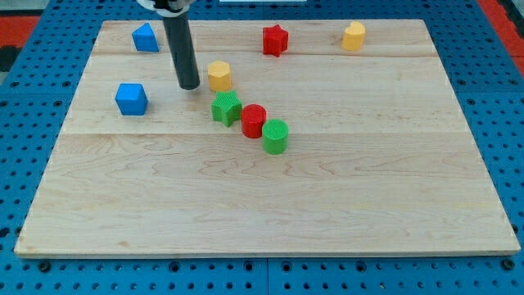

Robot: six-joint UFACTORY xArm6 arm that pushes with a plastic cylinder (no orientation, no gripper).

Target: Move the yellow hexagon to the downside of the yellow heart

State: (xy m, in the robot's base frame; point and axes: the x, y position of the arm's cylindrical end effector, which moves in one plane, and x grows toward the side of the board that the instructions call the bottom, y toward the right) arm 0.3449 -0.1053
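Observation:
The yellow hexagon [219,75] lies in the upper middle of the wooden board [270,205]. The yellow heart [354,36] lies near the view's top right, far from the hexagon. My tip [189,86] rests on the board just left of the yellow hexagon, a small gap away from it. The dark rod rises from the tip to the view's top edge.
A green star [226,107], a red cylinder [253,120] and a green cylinder [275,136] form a diagonal row just below the hexagon. A red star [276,39] sits between hexagon and heart. A blue cube [131,98] and another blue block [146,38] lie at the left.

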